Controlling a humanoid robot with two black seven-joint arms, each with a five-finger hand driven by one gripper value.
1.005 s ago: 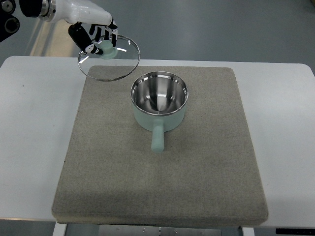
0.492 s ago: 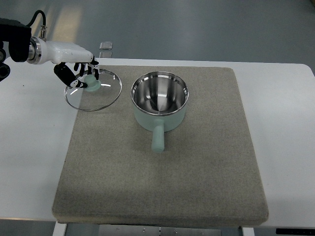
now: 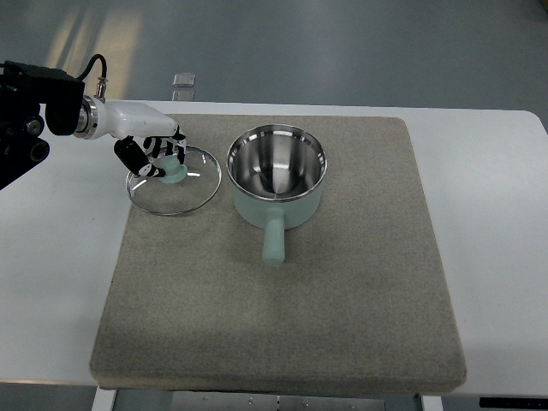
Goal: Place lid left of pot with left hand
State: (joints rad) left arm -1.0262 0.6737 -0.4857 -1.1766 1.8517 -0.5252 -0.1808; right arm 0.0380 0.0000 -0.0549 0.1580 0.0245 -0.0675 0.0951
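A mint-green pot (image 3: 277, 187) with a shiny steel inside stands open on the grey mat (image 3: 282, 291), its handle pointing toward me. A round glass lid (image 3: 174, 181) with a mint knob sits just left of the pot, over the mat's left part. My left hand (image 3: 157, 156) comes in from the left edge and its fingers are curled on the lid's knob. I cannot tell whether the lid rests on the mat or hangs just above it. The right arm does not show.
The mat lies on a white table (image 3: 497, 223). A small clear object (image 3: 182, 80) lies on the floor beyond the table's far edge. The left arm's black base (image 3: 26, 120) stands over the table's left side.
My left hand has carried the lid down and toward me from beyond the table's far edge, then a little right, to beside the pot's left side.
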